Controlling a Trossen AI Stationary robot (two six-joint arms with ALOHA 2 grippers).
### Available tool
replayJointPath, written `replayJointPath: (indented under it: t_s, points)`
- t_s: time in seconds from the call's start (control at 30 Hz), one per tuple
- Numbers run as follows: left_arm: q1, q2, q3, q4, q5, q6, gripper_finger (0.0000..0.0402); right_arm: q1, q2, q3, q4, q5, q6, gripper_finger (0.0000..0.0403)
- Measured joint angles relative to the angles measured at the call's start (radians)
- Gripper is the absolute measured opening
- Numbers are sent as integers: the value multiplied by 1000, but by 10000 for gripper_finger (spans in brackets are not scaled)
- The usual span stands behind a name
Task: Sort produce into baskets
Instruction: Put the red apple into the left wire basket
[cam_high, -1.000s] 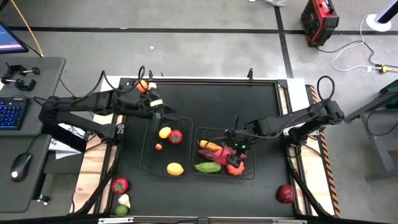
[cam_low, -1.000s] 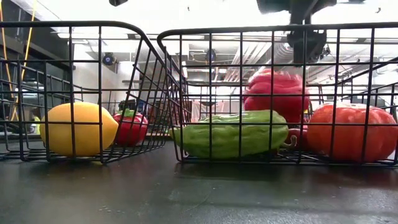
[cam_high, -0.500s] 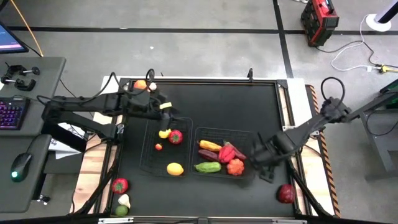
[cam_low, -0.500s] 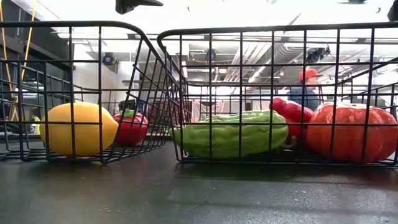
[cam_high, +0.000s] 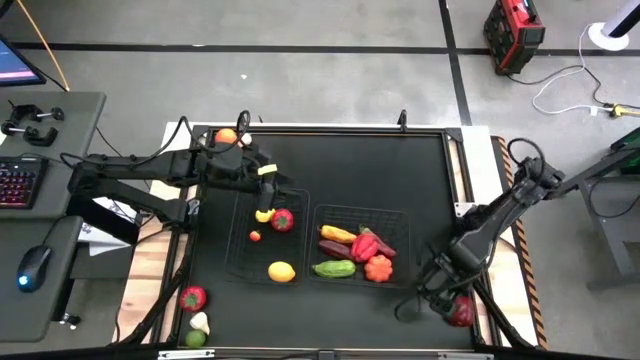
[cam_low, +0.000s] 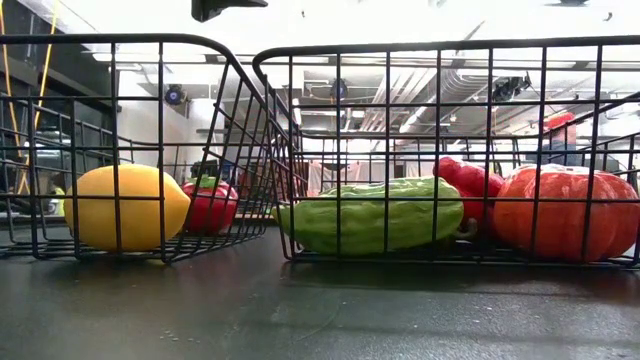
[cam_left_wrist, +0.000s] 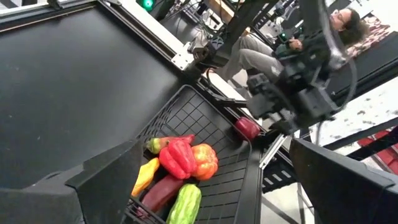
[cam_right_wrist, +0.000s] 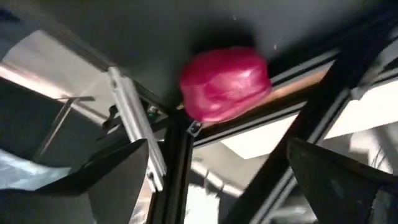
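Two black wire baskets sit side by side mid-table. The left basket (cam_high: 240, 262) holds two lemons (cam_high: 282, 270) and a red fruit (cam_high: 283, 220). The right basket (cam_high: 400, 222) holds a red pepper (cam_high: 365, 245), a cucumber (cam_high: 335, 268), a pumpkin (cam_high: 378, 268) and a yellow pepper. A red apple (cam_high: 461, 312) rests on the table near its near right corner. My right gripper (cam_high: 430, 298) hangs open just left of and above this apple (cam_right_wrist: 225, 84), apart from it. My left gripper (cam_high: 265, 192) hovers open over the left basket's far edge.
An orange (cam_high: 227, 136) lies at the far left behind my left arm. A red apple (cam_high: 192, 297), a garlic (cam_high: 200, 322) and a green piece (cam_high: 195, 338) lie at the near left corner. The table's metal frame edge (cam_right_wrist: 134, 118) runs close by the right apple.
My right gripper has swung from over the right basket toward the table's near right corner, sinking and turning, and stays open. The red pepper that stood high beneath it now lies low in the right basket. My left gripper has edged a little toward the baskets.
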Motion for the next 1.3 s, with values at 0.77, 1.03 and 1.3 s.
replayJointPath:
  t_s: [0.77,1.03,1.3]
  points:
    - [0,0,0,0,11,20,395,123,65,-302,568,-197,464,374]
    - [0,0,0,0,11,20,395,122,164,-303,665,-105,464,374]
    - [0,-1,0,4,12,19,395,98,170,-273,664,3,500,374]
